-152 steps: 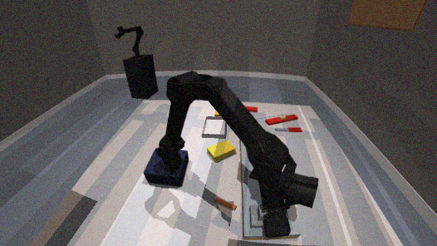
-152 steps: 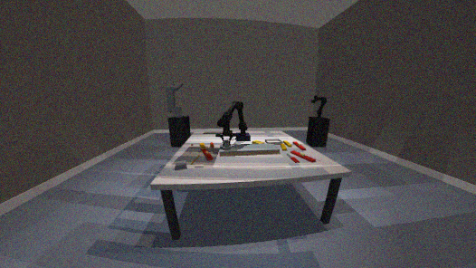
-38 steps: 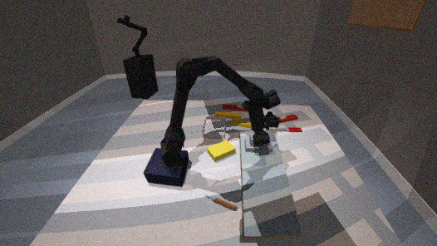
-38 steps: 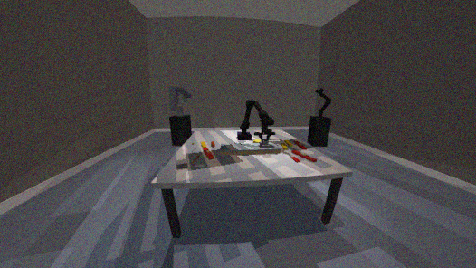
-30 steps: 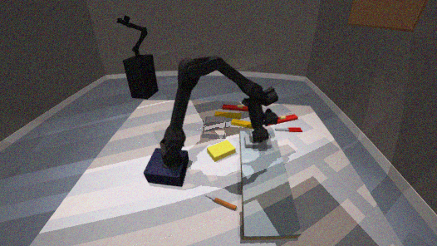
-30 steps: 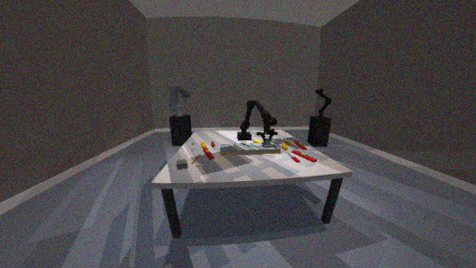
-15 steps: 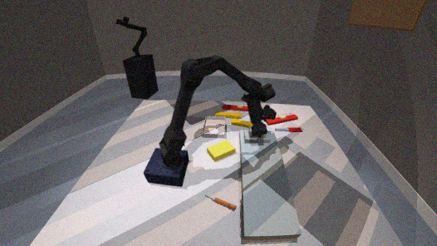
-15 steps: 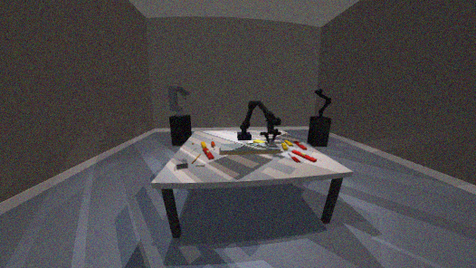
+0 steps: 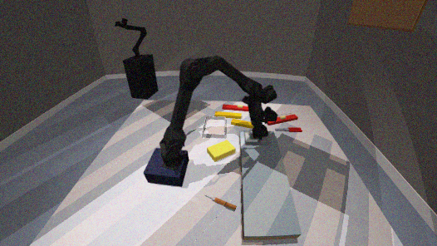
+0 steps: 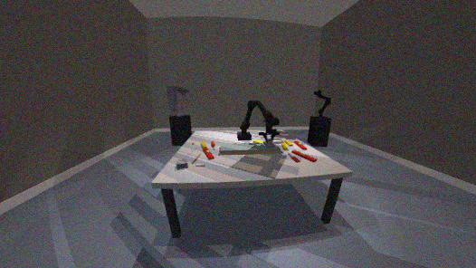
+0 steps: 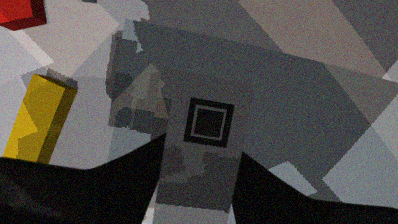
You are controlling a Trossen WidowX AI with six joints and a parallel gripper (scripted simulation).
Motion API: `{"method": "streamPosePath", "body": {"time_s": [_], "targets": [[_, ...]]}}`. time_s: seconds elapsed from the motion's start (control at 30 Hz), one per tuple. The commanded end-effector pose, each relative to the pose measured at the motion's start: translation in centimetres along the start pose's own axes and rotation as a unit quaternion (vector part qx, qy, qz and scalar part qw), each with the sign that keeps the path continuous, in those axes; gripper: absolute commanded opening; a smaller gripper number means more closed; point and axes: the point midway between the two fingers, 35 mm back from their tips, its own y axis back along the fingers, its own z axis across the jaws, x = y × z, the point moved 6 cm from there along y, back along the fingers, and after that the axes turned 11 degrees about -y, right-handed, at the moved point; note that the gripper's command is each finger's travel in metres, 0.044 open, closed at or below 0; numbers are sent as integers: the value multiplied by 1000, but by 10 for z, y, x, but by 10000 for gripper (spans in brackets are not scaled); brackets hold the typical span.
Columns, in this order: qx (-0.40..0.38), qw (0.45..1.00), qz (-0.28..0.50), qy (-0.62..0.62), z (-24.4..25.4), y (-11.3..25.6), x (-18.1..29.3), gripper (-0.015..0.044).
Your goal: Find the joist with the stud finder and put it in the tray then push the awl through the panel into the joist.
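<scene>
My gripper (image 9: 260,134) (image 11: 198,144) is at the far end of the floor panel in the top view. It is shut on the stud finder (image 11: 195,187), a grey body with a dark square display in the wrist view. Whether its underside touches the panel cannot be told. The floor panel (image 9: 266,195) (image 10: 249,151) (image 11: 300,105) is a long grey-green slab; no hole can be made out in it. The awl (image 9: 224,203), with an orange-brown handle, lies left of the panel. The tray (image 9: 213,136) is a light-rimmed frame left of the panel's far end.
A yellow block (image 9: 221,150) lies between the arm's blue base (image 9: 165,176) and the panel. Two yellow bars (image 9: 228,115) (image 11: 35,120), red levels (image 9: 235,107) (image 9: 287,119) and a red-handled tool (image 9: 295,130) lie around the panel's far end.
</scene>
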Motion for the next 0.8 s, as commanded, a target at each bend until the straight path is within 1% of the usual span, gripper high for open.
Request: {"method": "streamPosePath", "body": {"time_s": [0.0, 0.77], "targets": [[1, 1000, 1, 0, -13, 0, -2, 0], [5, 1000, 0, 1, -81, -1, -15, 0]]}}
